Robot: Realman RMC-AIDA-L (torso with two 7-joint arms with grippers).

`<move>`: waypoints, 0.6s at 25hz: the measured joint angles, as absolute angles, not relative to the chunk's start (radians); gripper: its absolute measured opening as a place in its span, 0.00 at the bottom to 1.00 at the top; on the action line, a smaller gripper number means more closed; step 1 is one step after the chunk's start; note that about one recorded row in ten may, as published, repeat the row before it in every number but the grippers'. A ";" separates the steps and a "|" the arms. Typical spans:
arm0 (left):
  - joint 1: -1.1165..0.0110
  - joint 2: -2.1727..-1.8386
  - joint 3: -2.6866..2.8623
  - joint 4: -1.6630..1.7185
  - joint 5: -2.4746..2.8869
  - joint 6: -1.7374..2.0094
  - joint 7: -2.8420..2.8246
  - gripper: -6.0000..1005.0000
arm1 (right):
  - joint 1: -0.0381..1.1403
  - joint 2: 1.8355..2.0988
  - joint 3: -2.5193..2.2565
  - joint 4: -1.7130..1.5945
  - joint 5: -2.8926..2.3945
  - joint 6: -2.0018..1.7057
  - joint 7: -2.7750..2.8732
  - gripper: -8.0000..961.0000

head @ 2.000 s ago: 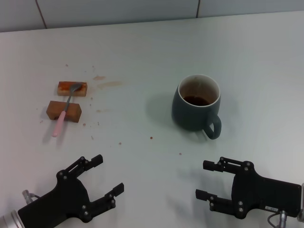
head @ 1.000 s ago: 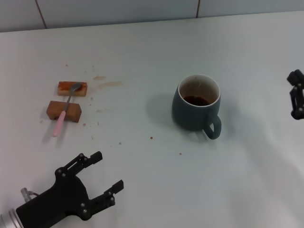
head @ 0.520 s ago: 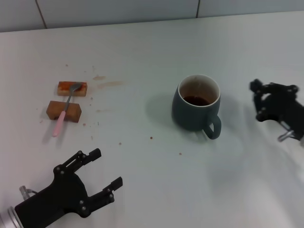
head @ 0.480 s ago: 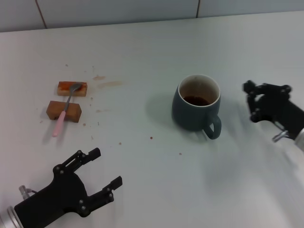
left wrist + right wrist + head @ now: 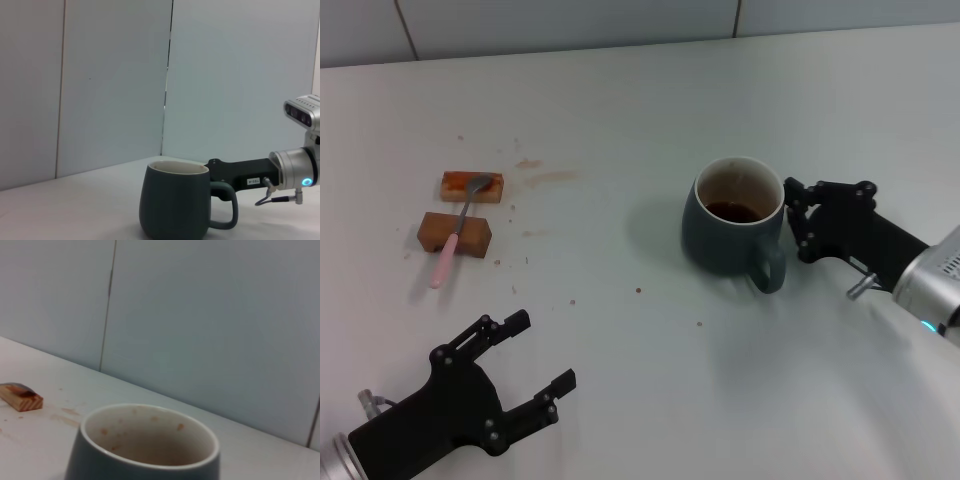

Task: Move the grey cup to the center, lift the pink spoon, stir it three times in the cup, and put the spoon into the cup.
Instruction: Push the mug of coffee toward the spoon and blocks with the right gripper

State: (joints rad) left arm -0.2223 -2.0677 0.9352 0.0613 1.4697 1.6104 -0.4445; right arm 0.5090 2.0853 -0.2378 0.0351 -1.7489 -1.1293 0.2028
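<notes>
Swung in from right edge: right gripper, fingers nearly closed, now beside grey cup rim, above handle. Risk: hard contact tips cup, spills liquid. Pink spoon far beyond cup, on blocks. Left gripper spread, parked

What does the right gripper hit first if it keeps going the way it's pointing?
Likely the grey cup: the right gripper, nearly closed, points at its side just above the handle, already close. Whether they touch is unclear.

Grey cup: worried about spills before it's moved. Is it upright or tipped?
Upright. The grey cup stands on its base, rim level, dark liquid inside.
</notes>
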 joint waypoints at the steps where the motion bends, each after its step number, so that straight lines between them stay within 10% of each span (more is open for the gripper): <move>1: -0.222 -2.068 0.935 0.061 1.470 1.611 -0.445 0.83 | 0.515 2.085 -0.238 0.042 -1.749 -1.123 0.203 0.07; 15: -0.216 -2.065 0.936 0.065 1.469 1.626 -0.445 0.83 | 0.638 2.086 -0.237 0.146 -1.749 -1.045 0.201 0.07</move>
